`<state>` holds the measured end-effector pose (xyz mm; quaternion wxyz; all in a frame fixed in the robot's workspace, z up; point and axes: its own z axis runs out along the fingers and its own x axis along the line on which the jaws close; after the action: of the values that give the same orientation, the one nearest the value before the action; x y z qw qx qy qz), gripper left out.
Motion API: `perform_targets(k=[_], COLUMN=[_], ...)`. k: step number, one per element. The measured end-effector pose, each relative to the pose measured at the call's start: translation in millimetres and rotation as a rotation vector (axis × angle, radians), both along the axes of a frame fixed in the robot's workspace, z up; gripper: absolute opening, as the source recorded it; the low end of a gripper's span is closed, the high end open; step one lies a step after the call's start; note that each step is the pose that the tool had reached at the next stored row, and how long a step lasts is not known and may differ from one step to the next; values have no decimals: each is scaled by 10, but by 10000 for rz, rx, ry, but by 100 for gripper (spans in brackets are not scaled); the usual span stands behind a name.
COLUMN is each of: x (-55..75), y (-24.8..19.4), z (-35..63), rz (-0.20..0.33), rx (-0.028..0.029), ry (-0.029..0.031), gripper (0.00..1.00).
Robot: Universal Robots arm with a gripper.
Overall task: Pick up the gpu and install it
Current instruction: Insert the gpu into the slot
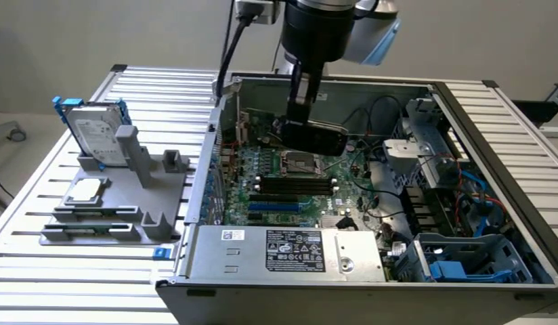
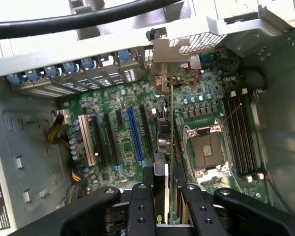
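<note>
Open case point(image 1: 496, 128) lying on its side, board point(image 1: 288, 193) facing up. Hanging over that board, apparently clear of it and close to the empty socket point(image 2: 206, 150): gpu point(image 2: 165, 142), edge-on in the wrist view, silver bracket toward the rear wall of the case. Straight above it, gripper point(image 2: 163, 199), fingers point(image 2: 141, 204) clamped on the card from both flat sides.

Judged from this: being carried toward a slot, not yet seated. Which slot, cannot tell, though near the black ones beside the blue slot point(image 2: 133, 135).

Worth doing slowly:
- Hold the card upright, no tilt.
- Lay its lower edge along one slot, not over the gap between two.
- Match the bracket to its rear opening before any push.
- Press evenly, never on one end alone.
- Steer clear of the loose cables point(image 1: 387, 108) near the drive cage.

Underneath, a slatted aluminium table point(image 1: 44, 271), ribbed and level. On the exterior view's left, well apart from the case, a grey fixture point(image 1: 116, 217) with a drive point(image 1: 94, 132) standing on edge and a CPU point(image 1: 87, 191) lying flat. Behind, a plain grey wall point(image 1: 125, 30).
</note>
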<state>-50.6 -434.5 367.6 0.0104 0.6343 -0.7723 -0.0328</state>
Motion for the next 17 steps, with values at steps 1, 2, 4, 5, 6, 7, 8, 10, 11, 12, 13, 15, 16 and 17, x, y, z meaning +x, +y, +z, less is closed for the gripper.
perform_targets(k=[1, 2, 4, 5, 6, 7, 8, 10, 11, 12, 13, 15, 16, 17], x=[0, 0, 1, 1, 1, 0, 0, -4, -8, -13, -18, -34, -47, -61], y=[0, 0, 0, 0, 0, 0, 0, 2, 3, 3, 3, 3, 3, 3], z=[-2, -5, -13, -20, -28, -38, -49, -78, -94, -110, -126, -160, -178, -196], rz=[183, 363, 723, 904, 1080, 1262, 1390, 1571, 1616, 1641, 1665, 1705, 1723, 1742], rx=[0, 2, -1, 0, 1, 2, 2, 0, 0, -3, -3, -3, -2, 6], ry=[-45, -84, -143, -167, -189, -211, -230, -281, -311, -343, -373, -430, -450, -463], gripper=[26, 26, 26, 26, 26, 26, 26, 26, 26, 26, 26, 26, 26, 26])
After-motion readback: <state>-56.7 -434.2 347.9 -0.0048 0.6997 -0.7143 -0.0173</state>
